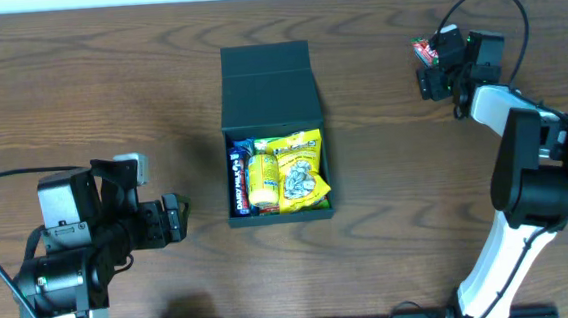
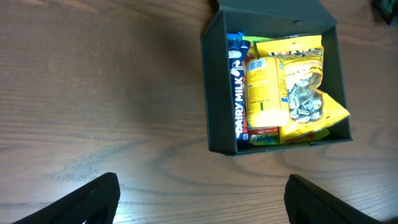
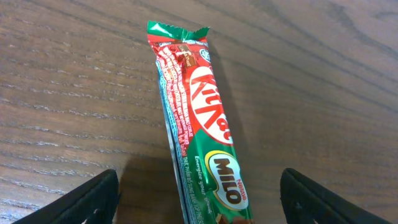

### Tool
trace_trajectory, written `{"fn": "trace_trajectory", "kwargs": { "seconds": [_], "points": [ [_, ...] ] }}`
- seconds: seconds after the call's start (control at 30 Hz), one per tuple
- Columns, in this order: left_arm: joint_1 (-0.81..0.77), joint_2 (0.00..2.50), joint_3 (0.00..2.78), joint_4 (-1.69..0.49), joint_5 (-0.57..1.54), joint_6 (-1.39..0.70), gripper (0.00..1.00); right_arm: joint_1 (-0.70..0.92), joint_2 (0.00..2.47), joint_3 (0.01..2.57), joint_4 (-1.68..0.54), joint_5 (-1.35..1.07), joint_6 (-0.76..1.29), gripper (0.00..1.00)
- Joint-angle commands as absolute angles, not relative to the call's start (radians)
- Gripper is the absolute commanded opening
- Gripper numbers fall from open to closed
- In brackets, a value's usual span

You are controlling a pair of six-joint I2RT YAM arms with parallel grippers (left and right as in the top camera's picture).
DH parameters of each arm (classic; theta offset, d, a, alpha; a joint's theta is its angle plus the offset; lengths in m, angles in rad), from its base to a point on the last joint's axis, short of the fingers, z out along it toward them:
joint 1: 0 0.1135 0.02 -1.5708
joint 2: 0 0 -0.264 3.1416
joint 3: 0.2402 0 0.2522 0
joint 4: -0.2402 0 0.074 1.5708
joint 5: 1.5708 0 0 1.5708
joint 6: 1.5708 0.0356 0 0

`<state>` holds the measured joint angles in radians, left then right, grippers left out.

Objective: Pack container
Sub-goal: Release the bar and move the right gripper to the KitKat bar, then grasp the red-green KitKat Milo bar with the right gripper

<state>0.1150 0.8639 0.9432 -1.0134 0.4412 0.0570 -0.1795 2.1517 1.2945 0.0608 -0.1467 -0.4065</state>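
The dark green-black container (image 1: 282,217) stands mid-table with its flap lid (image 1: 267,85) open at the back. Inside lie a blue Dairy Milk bar (image 2: 237,87) and yellow snack packets (image 2: 292,81). My left gripper (image 1: 175,219) is open over bare wood to the left of the container (image 2: 214,106), with nothing between its fingers (image 2: 93,202). At the far right a red-and-green KitKat Milo bar (image 3: 199,118) lies flat on the table. My right gripper (image 3: 199,199) is open above it, one finger on each side of the bar's near end, neither touching it.
The wooden table (image 1: 78,83) runs on all sides of the container. The right arm's white links (image 1: 520,163) and its cable (image 1: 494,4) occupy the right side. The left arm's base (image 1: 60,255) sits at the front left.
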Motion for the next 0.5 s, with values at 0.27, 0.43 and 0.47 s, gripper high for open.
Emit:
{"fn": "trace_trajectory", "kwargs": {
  "seconds": [0.27, 0.43, 0.47],
  "points": [
    [0.113, 0.863, 0.957, -1.013, 0.445, 0.051, 0.86, -0.193, 2.191, 1.311, 0.056, -0.192, -0.408, 0.67],
    [0.113, 0.863, 0.957, -1.013, 0.445, 0.052, 0.86, -0.193, 2.194, 1.311, 0.038, -0.192, -0.404, 0.58],
    [0.113, 0.863, 0.957, -1.013, 0.445, 0.051, 0.86, -0.193, 2.194, 1.311, 0.038, -0.192, -0.401, 0.57]
  ]
}}
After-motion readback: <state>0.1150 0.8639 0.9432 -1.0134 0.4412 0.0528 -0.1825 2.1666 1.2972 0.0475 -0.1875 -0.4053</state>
